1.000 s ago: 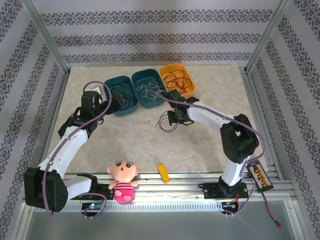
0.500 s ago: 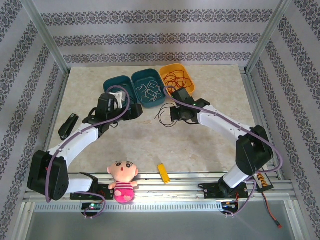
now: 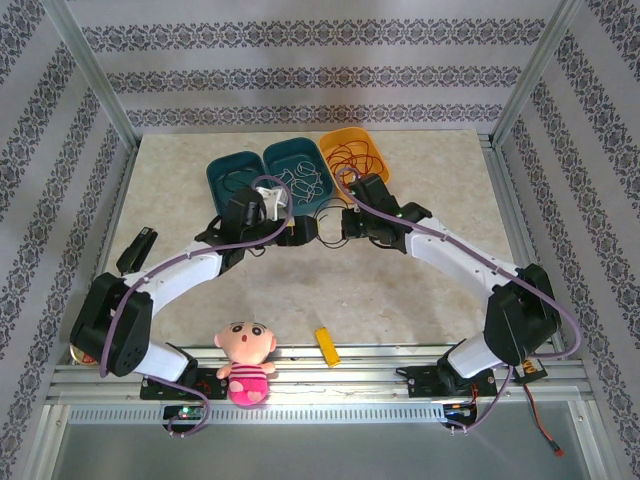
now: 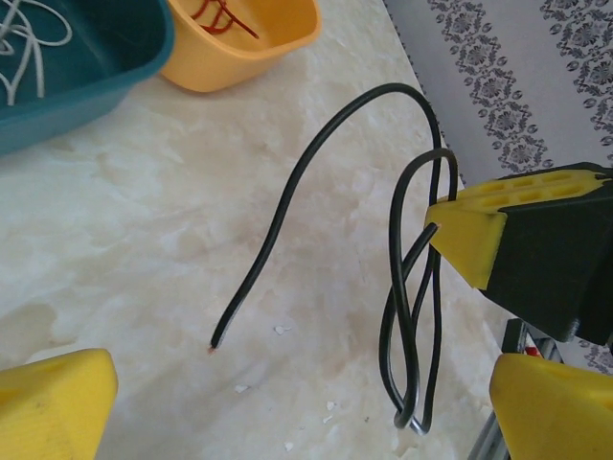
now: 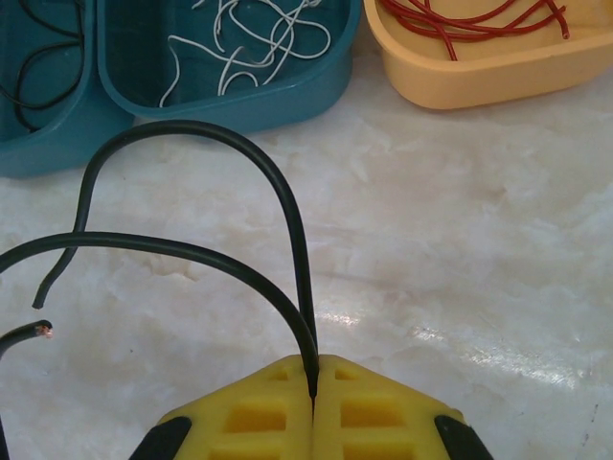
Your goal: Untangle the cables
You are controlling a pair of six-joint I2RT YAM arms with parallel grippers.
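Cables look mostly sorted: white ones (image 5: 239,43) in the middle teal bin (image 5: 326,81), red ones (image 5: 460,19) in the orange bin (image 5: 450,86), a black one (image 5: 29,77) in the left teal bin (image 5: 57,144), all lined up toward the far edge of the table (image 3: 400,290). One loose black cable (image 5: 239,144) sits just in front of the bins. The right gripper (image 5: 313,379) is clamped tight on it, seemingly holding it up so the loops hang apart. Left gripper (image 4: 302,388) faces it wide open, holding nothing, probably lining up for the free end
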